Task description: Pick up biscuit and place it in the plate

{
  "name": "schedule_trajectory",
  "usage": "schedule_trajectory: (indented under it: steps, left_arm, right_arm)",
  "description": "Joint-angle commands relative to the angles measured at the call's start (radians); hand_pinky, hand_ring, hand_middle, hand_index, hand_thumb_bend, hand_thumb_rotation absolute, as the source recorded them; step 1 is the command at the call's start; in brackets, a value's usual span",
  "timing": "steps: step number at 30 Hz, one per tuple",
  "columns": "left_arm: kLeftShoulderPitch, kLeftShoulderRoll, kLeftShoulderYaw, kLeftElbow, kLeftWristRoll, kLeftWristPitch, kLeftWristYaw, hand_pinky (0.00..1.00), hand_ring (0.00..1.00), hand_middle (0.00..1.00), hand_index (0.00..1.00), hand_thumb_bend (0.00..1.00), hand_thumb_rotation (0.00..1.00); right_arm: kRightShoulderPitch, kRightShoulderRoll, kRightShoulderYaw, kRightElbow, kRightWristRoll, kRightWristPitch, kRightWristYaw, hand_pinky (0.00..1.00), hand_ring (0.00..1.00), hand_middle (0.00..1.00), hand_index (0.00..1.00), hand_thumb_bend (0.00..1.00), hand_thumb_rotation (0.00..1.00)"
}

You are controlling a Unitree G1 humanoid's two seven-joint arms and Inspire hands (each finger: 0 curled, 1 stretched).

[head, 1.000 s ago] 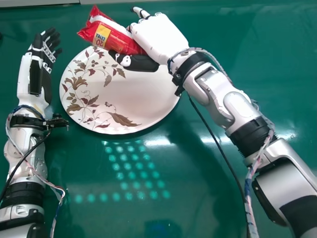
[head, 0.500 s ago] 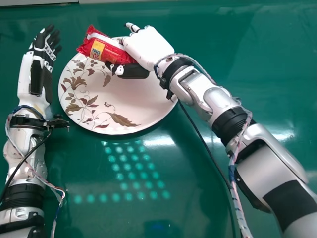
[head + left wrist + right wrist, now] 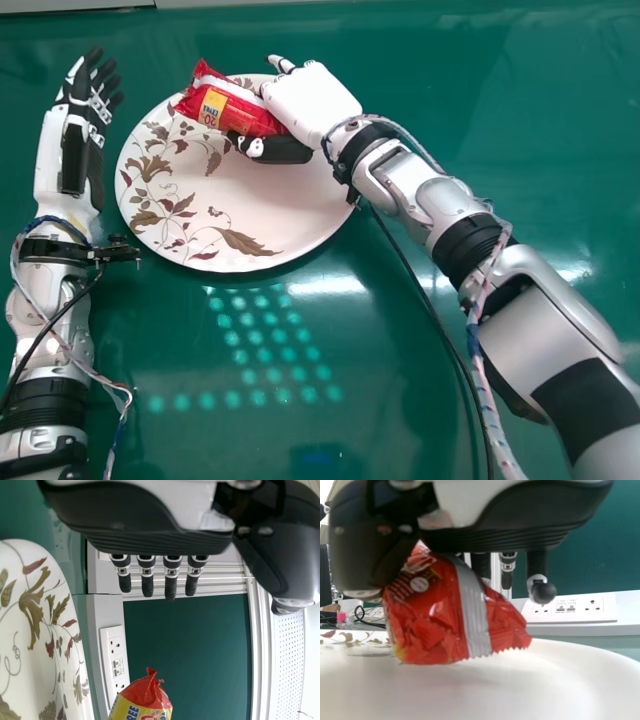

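So, head view: we've got the right hand (image 3: pixel 312 100) clamped on the biscuit pack (image 3: pixel 232 103) over the plate (image 3: pixel 215 225), upper middle; left hand (image 3: pixel 84 112), upper left, fingers straight. Left wrist view: pack's well beyond. Right wrist view: pack's against the thumb.

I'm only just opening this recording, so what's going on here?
The robot's right hand holds a red biscuit packet between fingers and thumb, low over the leaf-patterned plate. It is not yet released; whether it touches the plate, I can't tell. The left hand is idle left of the plate, open.
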Motion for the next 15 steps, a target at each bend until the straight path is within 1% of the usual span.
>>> schedule_trajectory:
  steps: [1, 2, 3, 4, 5, 6, 7, 9, 10, 13, 15]
  left_arm:
    - [0.046, -0.024, -0.009, 0.022, 0.0, 0.0, 0.001, 1.0, 1.0, 0.98, 1.0, 0.79, 0.69]
    - [0.046, -0.025, -0.009, 0.019, 0.001, 0.004, 0.004, 1.0, 1.0, 0.99, 1.0, 0.8, 0.69]
    - [0.046, -0.026, -0.01, 0.02, 0.002, 0.005, 0.005, 1.0, 1.0, 0.98, 1.0, 0.81, 0.69]
    - [0.045, -0.027, -0.01, 0.021, 0.003, 0.006, 0.006, 1.0, 1.0, 0.98, 1.0, 0.81, 0.69]
    - [0.045, -0.028, -0.01, 0.02, 0.003, 0.008, 0.009, 1.0, 1.0, 0.98, 1.0, 0.81, 0.69]
    - [0.044, -0.029, -0.01, 0.023, 0.002, 0.006, 0.008, 1.0, 1.0, 0.98, 1.0, 0.81, 0.69]
    - [0.043, -0.032, -0.009, 0.024, 0.001, 0.006, 0.009, 1.0, 1.0, 0.98, 1.0, 0.8, 0.69]
    - [0.038, -0.035, -0.008, 0.033, -0.006, 0.005, 0.005, 1.0, 1.0, 0.97, 1.0, 0.8, 0.68]
    - [0.037, -0.035, -0.008, 0.036, -0.006, 0.005, 0.005, 1.0, 1.0, 0.96, 0.99, 0.81, 0.67]
    - [0.036, -0.038, -0.01, 0.04, -0.005, 0.009, 0.011, 1.0, 1.0, 0.95, 1.0, 0.83, 0.67]
    - [0.036, -0.039, -0.012, 0.039, -0.004, 0.014, 0.015, 1.0, 1.0, 0.96, 1.0, 0.83, 0.67]
  right_arm:
    - [-0.017, 0.004, -0.001, 0.0, 0.025, 0.018, 0.068, 0.09, 0.14, 0.32, 0.48, 0.52, 0.06]
    - [-0.017, 0.001, -0.004, -0.009, 0.03, 0.031, 0.098, 0.14, 0.21, 0.35, 0.49, 0.52, 0.04]
    - [-0.015, -0.004, -0.004, -0.022, 0.033, 0.041, 0.119, 0.22, 0.31, 0.41, 0.5, 0.52, 0.01]
    - [-0.012, -0.013, -0.004, -0.037, 0.034, 0.044, 0.135, 0.27, 0.37, 0.44, 0.51, 0.52, 0.01]
    - [-0.009, -0.023, -0.004, -0.05, 0.037, 0.042, 0.15, 0.33, 0.43, 0.5, 0.5, 0.52, 0.08]
    - [-0.004, -0.031, -0.009, -0.062, 0.047, 0.036, 0.168, 0.39, 0.5, 0.57, 0.61, 0.68, 0.27]
    - [0.001, -0.039, -0.014, -0.071, 0.056, 0.029, 0.179, 0.46, 0.58, 0.65, 0.7, 0.79, 0.41]
    - [0.009, -0.051, -0.025, -0.085, 0.079, 0.017, 0.201, 0.59, 0.71, 0.76, 0.82, 0.93, 0.63]
    - [0.011, -0.057, -0.025, -0.09, 0.082, 0.014, 0.205, 0.64, 0.75, 0.81, 0.86, 0.97, 0.75]
    - [0.011, -0.077, -0.012, -0.111, 0.075, 0.018, 0.223, 0.72, 0.82, 0.86, 0.89, 1.0, 0.92]
    - [0.014, -0.088, -0.007, -0.123, 0.07, 0.017, 0.225, 0.75, 0.85, 0.88, 0.9, 1.0, 0.97]
